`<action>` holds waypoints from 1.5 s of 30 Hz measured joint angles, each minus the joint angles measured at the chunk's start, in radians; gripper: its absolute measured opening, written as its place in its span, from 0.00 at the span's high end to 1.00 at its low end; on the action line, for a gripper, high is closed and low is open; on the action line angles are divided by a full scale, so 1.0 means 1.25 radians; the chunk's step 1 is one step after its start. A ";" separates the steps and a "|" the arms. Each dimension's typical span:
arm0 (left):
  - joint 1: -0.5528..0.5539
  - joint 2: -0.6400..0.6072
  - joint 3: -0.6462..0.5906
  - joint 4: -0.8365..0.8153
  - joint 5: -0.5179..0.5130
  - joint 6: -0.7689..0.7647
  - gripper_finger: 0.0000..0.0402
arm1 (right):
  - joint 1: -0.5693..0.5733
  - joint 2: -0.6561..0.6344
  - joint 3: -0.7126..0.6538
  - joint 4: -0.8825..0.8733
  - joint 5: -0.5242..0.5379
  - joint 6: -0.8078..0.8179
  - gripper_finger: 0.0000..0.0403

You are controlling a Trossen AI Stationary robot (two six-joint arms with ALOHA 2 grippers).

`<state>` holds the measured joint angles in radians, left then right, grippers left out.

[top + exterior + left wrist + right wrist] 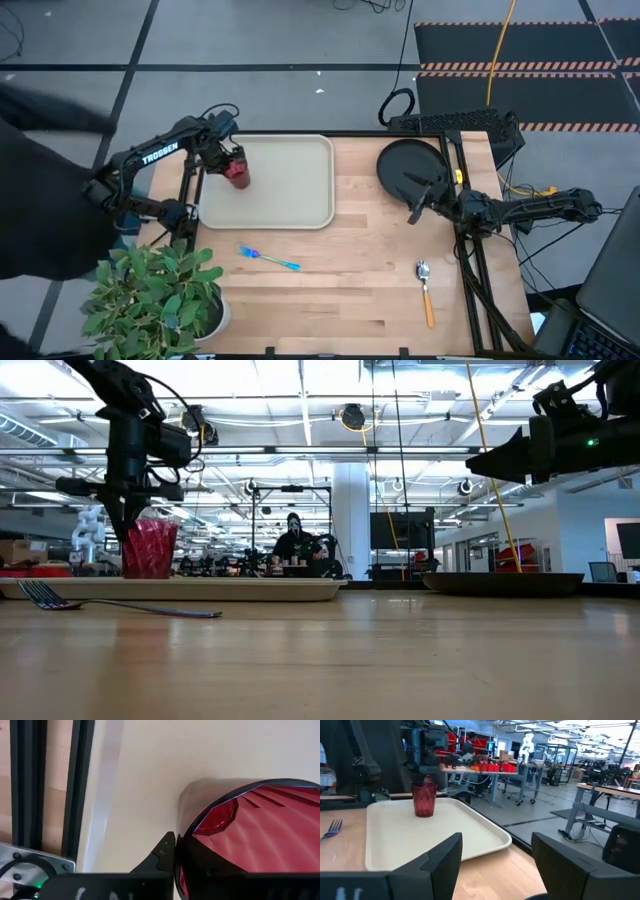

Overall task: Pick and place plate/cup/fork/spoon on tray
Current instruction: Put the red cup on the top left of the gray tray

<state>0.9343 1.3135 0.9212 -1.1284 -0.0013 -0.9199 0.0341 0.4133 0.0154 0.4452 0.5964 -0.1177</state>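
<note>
Upright, the cup [237, 174] stands on the tray [290, 200], fork [268, 259] lying crosswise nearby.

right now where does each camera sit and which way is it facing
High view: above the table, looking straight down; both arms show, left gripper at the cup on the tray, right gripper over the plate.
Low view: at tabletop height, looking level across the fork into the room; both arms drop in from above.
Left wrist view: on the left wrist, facing down onto cup and tray.
Right wrist view: on the right wrist, facing across the tray; its own fingers show.
Low and right wrist views share cup, tray, fork.
</note>
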 joint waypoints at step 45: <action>0.183 -0.047 -0.002 0.133 -0.072 -0.082 0.93 | 0.000 0.000 0.000 -0.079 -0.021 0.063 0.43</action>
<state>1.1627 1.2554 0.9184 -0.9619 -0.0908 -1.0225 0.0345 0.4137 0.0154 0.3459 0.5701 -0.0383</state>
